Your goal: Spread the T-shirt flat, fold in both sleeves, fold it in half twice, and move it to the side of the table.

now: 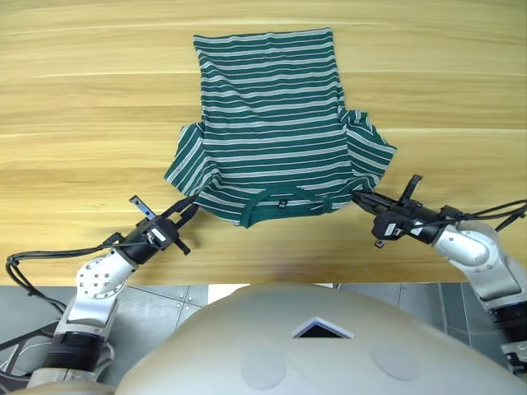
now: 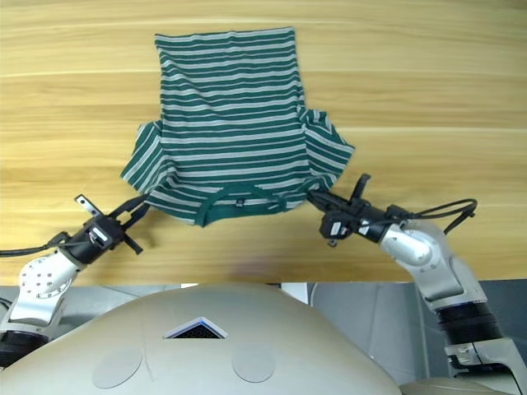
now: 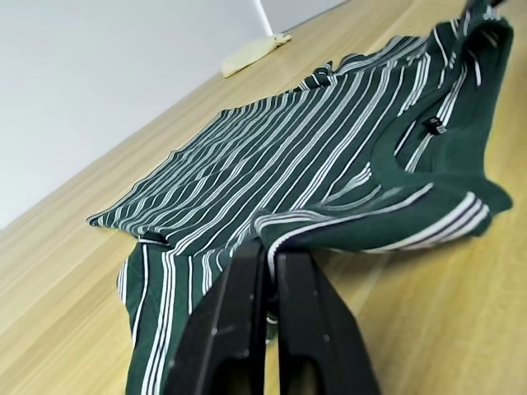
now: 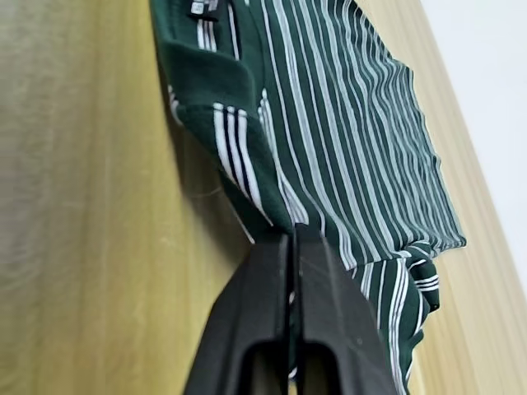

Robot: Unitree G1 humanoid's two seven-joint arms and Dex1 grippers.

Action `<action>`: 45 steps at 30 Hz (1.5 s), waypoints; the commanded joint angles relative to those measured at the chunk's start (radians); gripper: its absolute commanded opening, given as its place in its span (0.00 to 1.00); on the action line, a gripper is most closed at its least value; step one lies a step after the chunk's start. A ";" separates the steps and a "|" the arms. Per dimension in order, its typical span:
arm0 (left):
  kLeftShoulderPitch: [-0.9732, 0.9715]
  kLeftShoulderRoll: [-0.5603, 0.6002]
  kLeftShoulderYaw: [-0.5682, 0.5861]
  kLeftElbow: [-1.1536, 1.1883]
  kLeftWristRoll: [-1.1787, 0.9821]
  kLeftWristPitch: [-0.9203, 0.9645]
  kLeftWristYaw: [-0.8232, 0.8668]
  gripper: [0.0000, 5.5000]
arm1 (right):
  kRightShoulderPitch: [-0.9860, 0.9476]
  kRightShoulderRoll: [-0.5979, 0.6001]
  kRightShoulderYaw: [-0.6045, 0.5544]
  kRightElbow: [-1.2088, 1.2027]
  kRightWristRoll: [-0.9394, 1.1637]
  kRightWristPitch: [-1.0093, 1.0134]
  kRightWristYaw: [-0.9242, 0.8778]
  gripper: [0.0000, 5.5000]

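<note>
A green T-shirt [image 1: 272, 123] with white stripes lies on the wooden table [image 1: 82, 123], collar toward me and hem at the far side. Both sleeves are bunched beside the body. My left gripper [image 1: 191, 207] is shut on the shirt's near left shoulder edge, and its black fingers [image 3: 247, 304] pinch the striped cloth [image 3: 329, 164]. At the near right shoulder my right gripper [image 1: 360, 196] is shut on the fabric, with its fingers [image 4: 284, 280] clamped on a fold of the shirt [image 4: 346, 123].
The table's front edge [image 1: 247, 284] runs just behind both wrists, with grey floor below. Bare wood spreads left and right of the shirt. A pale cloth-like object [image 3: 251, 51] lies far off on the table in the left wrist view.
</note>
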 commanded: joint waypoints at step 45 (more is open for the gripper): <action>-0.191 -0.227 -0.029 -0.024 -0.075 0.173 -0.048 0.05 | -0.096 0.137 -0.054 -0.033 0.073 0.131 0.005 0.02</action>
